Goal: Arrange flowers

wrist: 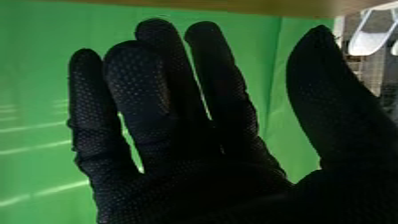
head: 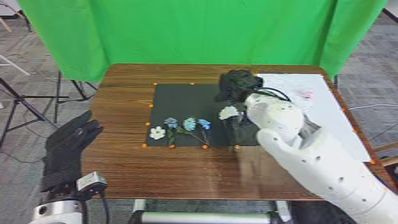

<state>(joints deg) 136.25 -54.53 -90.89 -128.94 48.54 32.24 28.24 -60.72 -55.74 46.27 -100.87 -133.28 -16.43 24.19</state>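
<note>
Has the right hand (head: 238,86) over the far right part of the black mat (head: 182,105); in the right wrist view, shows that hand (wrist: 191,185) spread, fingers mostly straight, one bent slightly forward, thumb well apart, pinching nothing; has the left hand (head: 64,150) left of the mat, over the left side of the brown wooden surface (head: 169,175), fingers extended, pointing away from the robot, gripping nothing.

Has the small white flower (head: 157,133) at the near left corner of the mat; just right of it, three blue flowers side by side on the mat: left blue flower (head: 171,121), middle blue flower (head: 190,124), right blue flower (head: 204,123), with thin stems running toward the mat's near edge; has the larger white flower (head: 229,112) on the right part of the mat, nearer the robot than the right hand, just beside the right arm (head: 311,155); can't tell its stem apart from the dark mat.

Has the white sheet (head: 289,81) right of the mat, partly under the right arm, bearing a pale pinkish piece (head: 306,93), too small to make out; has orange markers (head: 205,147) around the mat's edges; has the green curtain (head: 204,35) beyond the mat.
</note>
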